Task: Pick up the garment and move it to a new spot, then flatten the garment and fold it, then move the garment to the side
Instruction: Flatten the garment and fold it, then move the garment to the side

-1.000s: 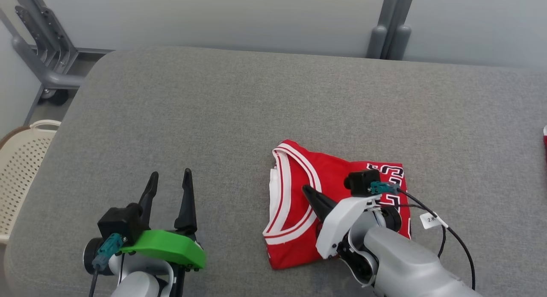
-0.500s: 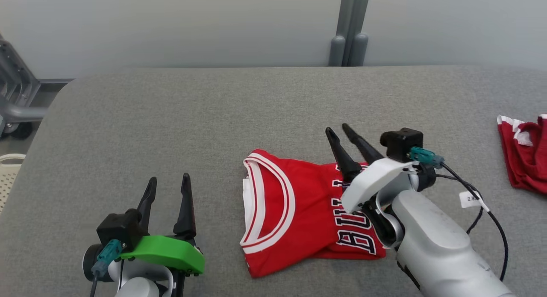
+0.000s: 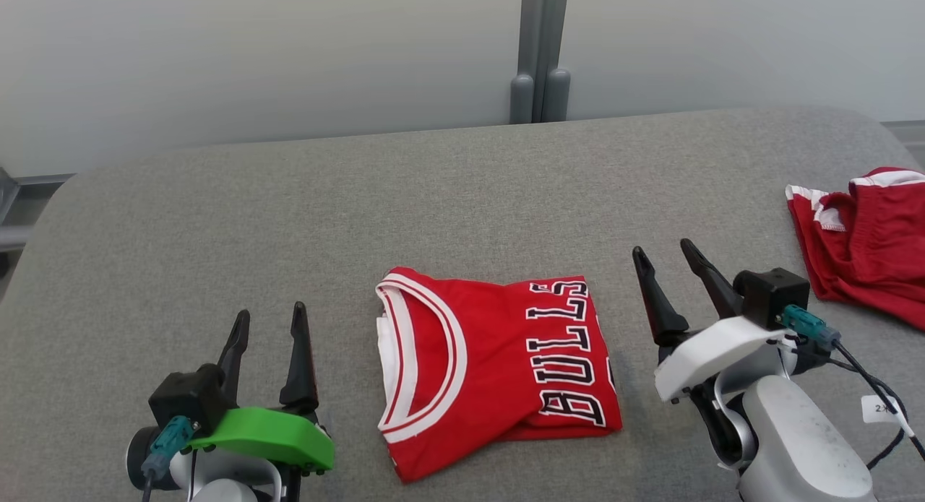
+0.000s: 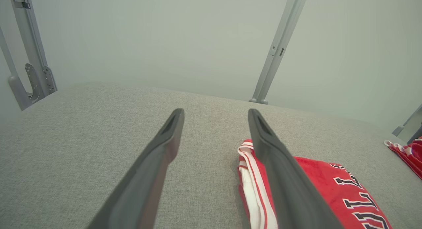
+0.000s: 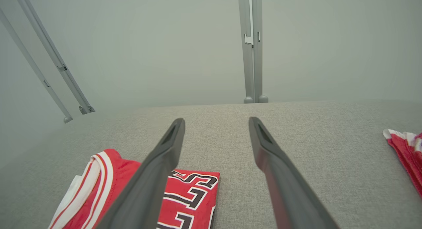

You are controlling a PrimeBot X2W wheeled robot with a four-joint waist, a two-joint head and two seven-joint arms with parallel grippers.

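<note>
Head view: the folded red jersey (image 3: pixel 498 365) is laid flat on the grey desk (image 3: pixel 289 213), collar pointed to the robot's left, its collar-to-hem axis run left to right. The left pincer (image 3: pixel 269 310) is held open and empty left of the jersey, the right pincer (image 3: pixel 662 246) likewise to its right. Left wrist view: its collar end is crossed by one finger. Right wrist view: its lettered end likewise.

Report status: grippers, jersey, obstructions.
Left gripper open, right gripper open, both empty. Jersey folded, lying between them. Other red garment far right, apart from it.
</note>
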